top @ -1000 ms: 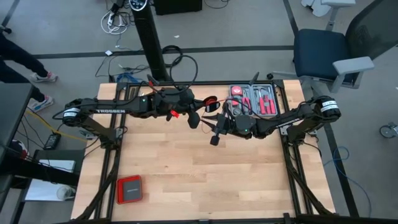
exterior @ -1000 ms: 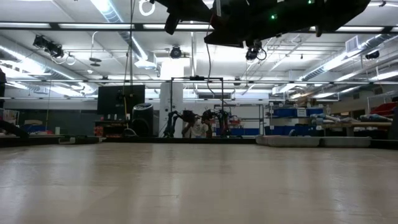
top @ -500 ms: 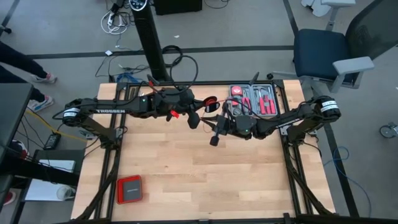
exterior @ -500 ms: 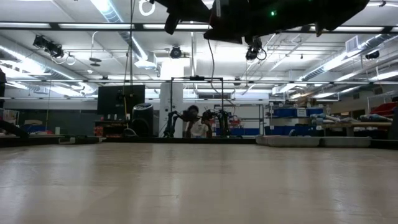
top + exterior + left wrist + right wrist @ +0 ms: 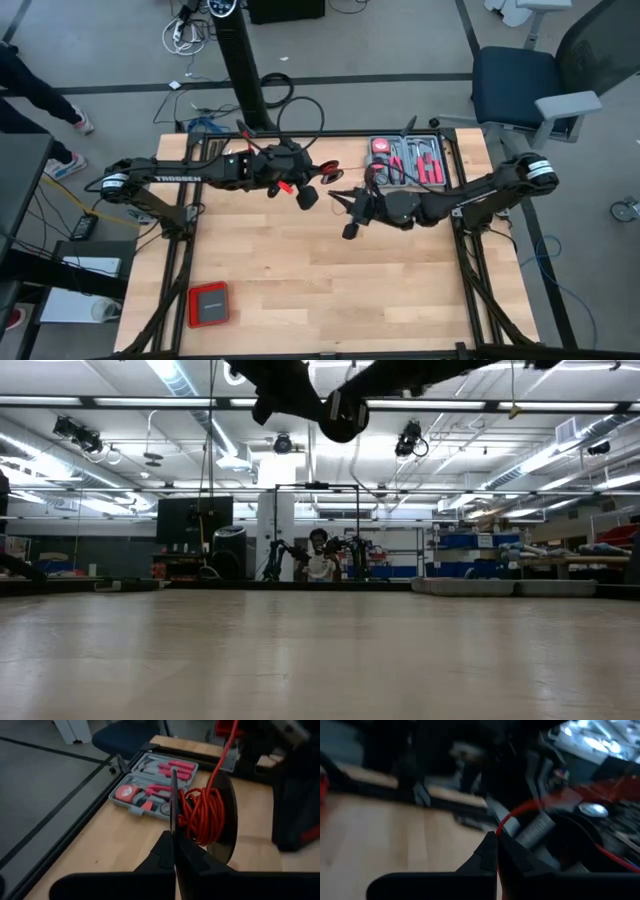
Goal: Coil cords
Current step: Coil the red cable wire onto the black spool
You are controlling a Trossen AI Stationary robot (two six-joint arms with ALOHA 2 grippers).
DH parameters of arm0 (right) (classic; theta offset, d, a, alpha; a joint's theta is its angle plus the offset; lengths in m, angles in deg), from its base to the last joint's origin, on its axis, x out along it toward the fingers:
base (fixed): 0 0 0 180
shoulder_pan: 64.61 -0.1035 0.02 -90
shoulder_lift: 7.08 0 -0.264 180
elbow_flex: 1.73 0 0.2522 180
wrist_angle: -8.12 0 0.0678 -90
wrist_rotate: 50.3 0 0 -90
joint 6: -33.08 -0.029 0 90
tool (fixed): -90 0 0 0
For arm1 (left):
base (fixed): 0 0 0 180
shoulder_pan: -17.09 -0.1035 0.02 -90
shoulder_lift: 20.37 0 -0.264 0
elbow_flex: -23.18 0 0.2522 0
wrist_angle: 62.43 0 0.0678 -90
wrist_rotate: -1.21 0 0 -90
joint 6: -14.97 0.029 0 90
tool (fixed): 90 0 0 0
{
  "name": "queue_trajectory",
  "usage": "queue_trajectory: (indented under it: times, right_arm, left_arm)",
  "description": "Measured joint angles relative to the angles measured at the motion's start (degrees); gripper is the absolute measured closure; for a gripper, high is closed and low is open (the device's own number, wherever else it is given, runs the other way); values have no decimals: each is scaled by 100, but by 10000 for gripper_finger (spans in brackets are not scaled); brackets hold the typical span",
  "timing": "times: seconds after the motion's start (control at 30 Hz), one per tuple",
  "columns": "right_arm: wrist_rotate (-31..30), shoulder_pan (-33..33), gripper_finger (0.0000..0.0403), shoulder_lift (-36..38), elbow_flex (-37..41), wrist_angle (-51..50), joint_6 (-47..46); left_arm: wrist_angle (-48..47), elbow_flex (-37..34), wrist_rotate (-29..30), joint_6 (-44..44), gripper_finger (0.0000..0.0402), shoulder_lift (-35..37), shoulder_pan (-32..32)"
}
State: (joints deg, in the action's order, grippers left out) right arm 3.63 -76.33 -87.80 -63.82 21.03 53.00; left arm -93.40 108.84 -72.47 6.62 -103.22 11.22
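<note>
**Two pincers pinched shut, red cord strung between them**

Both arms hang above the middle of the wooden surface (image 5: 330,270). The left pincer (image 5: 306,196) is clamped on the rim of a black spool (image 5: 222,815), around which the cord (image 5: 202,815) sits wound in loose red loops. A second ago the right pincer (image 5: 349,229) stood partly apart; it has now come together on the free run of the red cord, which shows at its tips in the right wrist view. That arm has also shifted slightly and sits a little higher above the table. By my reading, this fresh grip prepares another turn of cord around the spool, so coiling is under way, not finished.

On the surface's far right sits a grey tool tray (image 5: 410,158) with red-handled tools, and near the front left corner lies a flat red box (image 5: 208,304). Beyond, an office chair (image 5: 520,80) stands on the floor, and a person's legs (image 5: 40,95) show at the left.
</note>
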Motion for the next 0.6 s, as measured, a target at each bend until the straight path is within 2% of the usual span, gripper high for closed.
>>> queue_trajectory:
  times: [0.13,0.37,0.47,0.6]
  right_arm:
    - [-490,-269,402,438,0,-1611,-790]
    - [-104,-381,396,927,-2,-4438,-3550]
    - [211,-381,397,923,0,-5048,-4122]
    - [914,-392,401,810,0,-5012,-4211]
  left_arm:
    - [-68,0,1,65,401,0,-2]
    - [389,0,-119,235,401,0,-4]
    - [754,0,-289,309,401,0,-15]
    - [1448,0,-180,517,401,0,-17]
